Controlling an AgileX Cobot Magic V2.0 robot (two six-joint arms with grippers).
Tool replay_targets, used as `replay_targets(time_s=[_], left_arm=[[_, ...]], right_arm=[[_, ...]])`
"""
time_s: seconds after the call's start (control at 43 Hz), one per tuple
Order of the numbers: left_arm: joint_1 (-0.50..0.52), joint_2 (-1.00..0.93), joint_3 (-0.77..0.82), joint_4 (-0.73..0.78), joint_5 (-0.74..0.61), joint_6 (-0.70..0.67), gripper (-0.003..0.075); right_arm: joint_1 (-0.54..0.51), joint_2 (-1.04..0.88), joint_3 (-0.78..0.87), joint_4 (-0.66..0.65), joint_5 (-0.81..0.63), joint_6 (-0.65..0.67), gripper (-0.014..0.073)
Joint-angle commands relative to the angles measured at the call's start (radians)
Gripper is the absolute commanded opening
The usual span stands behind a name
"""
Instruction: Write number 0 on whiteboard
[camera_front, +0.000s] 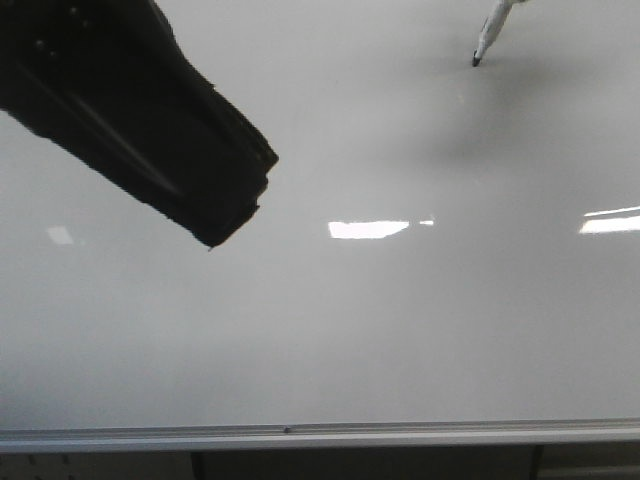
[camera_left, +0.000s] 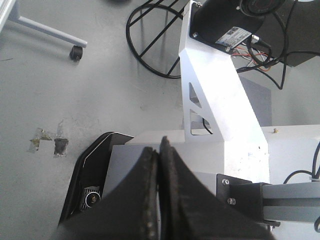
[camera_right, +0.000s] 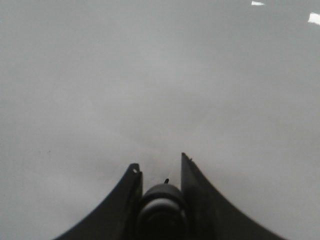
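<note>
**Board face mostly bare, two intrusions**

The whiteboard (camera_front: 400, 340) lies bare across its middle and lower stretch; the left gripper (camera_front: 235, 205), fingers pressed together, hangs in front of the upper left; a marker (camera_front: 488, 40) pokes in at the upper right, held between the right gripper's (camera_right: 159, 172) fingers; a silver edge strip (camera_front: 320, 436) bounds the bottom.

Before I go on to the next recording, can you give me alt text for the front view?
A glossy pale grey-white whiteboard fills the view, with no mark drawn on it yet. A white marker with a black tip comes in at the upper right, its tip at or just off the board. The shut black left pincer juts in from the upper left, and a silver metal edge strip runs along the bottom.
</note>
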Motion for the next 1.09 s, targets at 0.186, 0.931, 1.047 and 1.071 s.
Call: replay_targets(time_s=[0.186, 0.931, 1.047, 1.071], left_arm=[[-0.004, -0.033, -0.029, -0.058, 0.037, 0.002, -0.002], [-0.004, -0.033, -0.029, -0.058, 0.017, 0.002, -0.002], [-0.004, -0.033, -0.029, -0.058, 0.017, 0.002, -0.002], [-0.004, -0.033, -0.029, -0.058, 0.017, 0.002, -0.002]], right_arm=[[-0.007, -0.026, -0.032, -0.04, -0.016, -0.006, -0.006], [-0.015, 0.001, -0.031, -0.173, 0.004, 0.013, -0.006], [-0.039, 0.001, -0.031, -0.173, 0.004, 0.013, -0.006], [-0.044, 0.001, -0.031, -0.173, 0.003, 0.013, -0.006]])
